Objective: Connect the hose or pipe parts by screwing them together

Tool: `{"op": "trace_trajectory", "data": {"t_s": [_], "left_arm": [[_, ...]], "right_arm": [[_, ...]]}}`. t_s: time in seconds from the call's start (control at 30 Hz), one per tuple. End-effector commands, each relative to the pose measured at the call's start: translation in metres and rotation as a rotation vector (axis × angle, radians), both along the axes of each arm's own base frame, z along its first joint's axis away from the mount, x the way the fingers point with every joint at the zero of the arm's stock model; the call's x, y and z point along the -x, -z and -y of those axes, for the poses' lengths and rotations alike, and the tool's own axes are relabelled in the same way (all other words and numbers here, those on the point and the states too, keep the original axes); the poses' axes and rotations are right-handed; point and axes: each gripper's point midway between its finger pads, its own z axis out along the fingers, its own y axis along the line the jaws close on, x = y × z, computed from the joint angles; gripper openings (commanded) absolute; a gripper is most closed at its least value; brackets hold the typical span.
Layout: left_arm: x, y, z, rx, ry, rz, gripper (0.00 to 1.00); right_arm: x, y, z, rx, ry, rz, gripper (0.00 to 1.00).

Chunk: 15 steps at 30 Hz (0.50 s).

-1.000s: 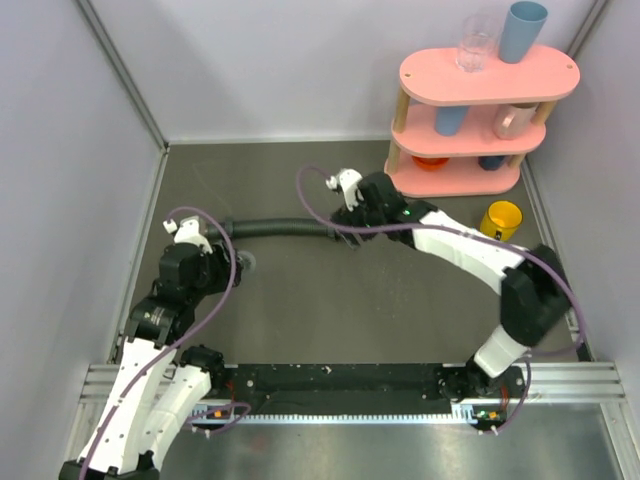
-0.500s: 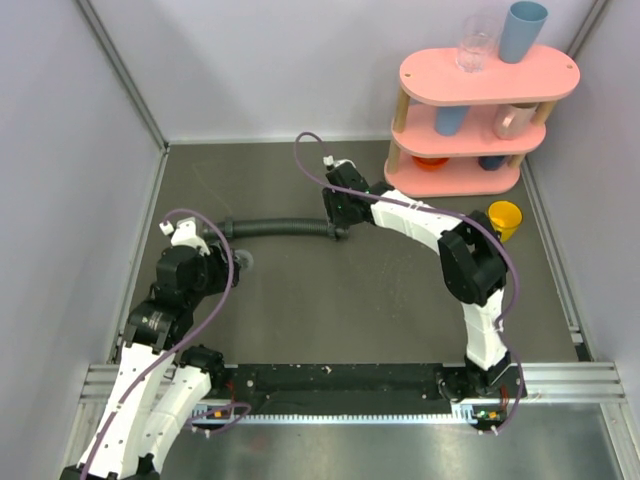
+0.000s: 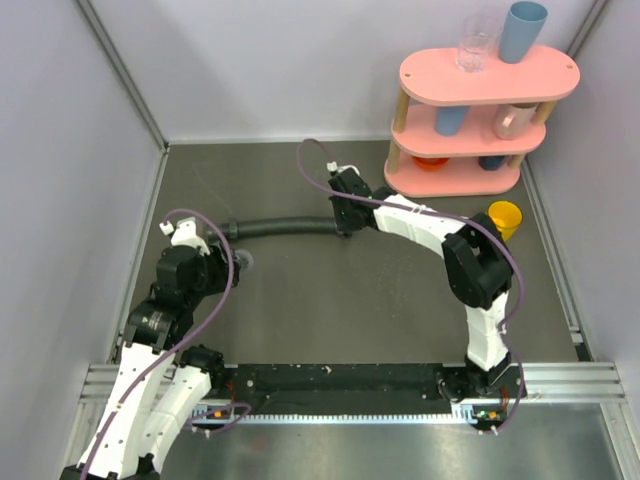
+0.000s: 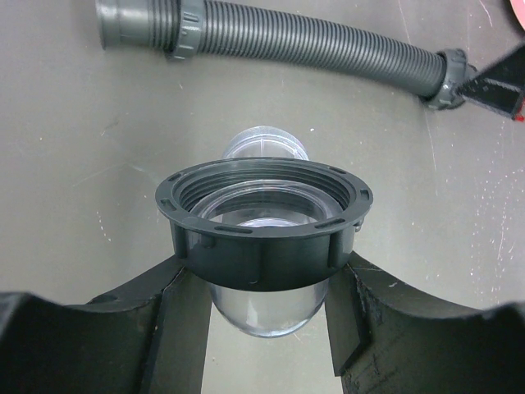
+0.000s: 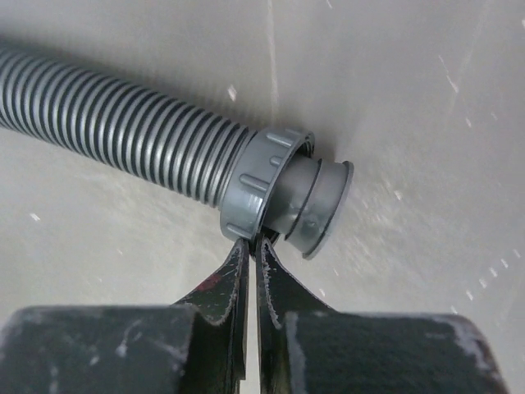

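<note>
The black ribbed hose [image 3: 280, 225] lies on the grey table, running left to right. In the right wrist view its ribbed body [image 5: 123, 123] ends in a grey collar [image 5: 258, 180] and a smooth cuff [image 5: 320, 205]. My right gripper [image 5: 253, 245] is shut, its tips touching the groove under that collar with a thin edge of the hose's end fitting between them; it shows from above as well [image 3: 343, 225]. My left gripper [image 4: 264, 271] is shut on the fitting, a dark threaded ring nut [image 4: 262, 222] over a clear rounded body [image 4: 267, 308], held near the hose's left end [image 4: 135, 25].
A pink three-tier shelf [image 3: 480, 110] with cups and a glass stands at the back right. A yellow cup [image 3: 502, 217] sits on the table below it. Pale walls close in the left, back and right sides.
My right gripper has closed from wide open and swung round onto the hose's right end. The hose now bows slightly. The left arm and fitting have not moved.
</note>
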Motion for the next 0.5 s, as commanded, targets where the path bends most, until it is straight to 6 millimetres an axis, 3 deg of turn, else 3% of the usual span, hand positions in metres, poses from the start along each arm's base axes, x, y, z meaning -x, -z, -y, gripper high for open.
{"op": "trace_trajectory", "data": {"t_s": [0.0,0.03,0.07,0.1,0.2,0.27,0.3,0.37,0.47], "left_arm": [[-0.009,-0.019,0.002,0.021,-0.005,0.068,0.0],[-0.008,-0.02,0.002,0.023,0.0,0.069,0.0],[-0.009,-0.019,0.002,0.023,0.0,0.068,0.0],[-0.009,-0.02,0.002,0.024,-0.001,0.071,0.0],[-0.009,-0.019,0.002,0.024,-0.003,0.068,0.0],[-0.009,-0.02,0.002,0.024,-0.003,0.069,0.0],[-0.009,-0.02,0.002,0.026,-0.002,0.069,0.0],[-0.008,-0.021,0.003,0.027,0.0,0.073,0.0],[-0.008,-0.021,0.004,0.031,0.007,0.074,0.0]], "right_arm": [[0.029,-0.023,0.051,0.106,0.003,0.033,0.0],[0.036,-0.022,0.062,0.127,0.006,0.027,0.0],[0.043,-0.04,0.075,0.114,0.024,0.055,0.0],[0.061,-0.023,0.094,0.157,0.036,0.017,0.0],[0.104,-0.023,0.13,0.173,0.058,-0.004,0.0],[0.136,-0.005,0.16,0.226,0.097,-0.067,0.0],[0.144,-0.017,0.171,0.21,0.12,-0.035,0.0],[0.166,-0.008,0.198,0.248,0.176,-0.06,0.02],[0.172,-0.024,0.228,0.235,0.322,-0.006,0.11]]}}
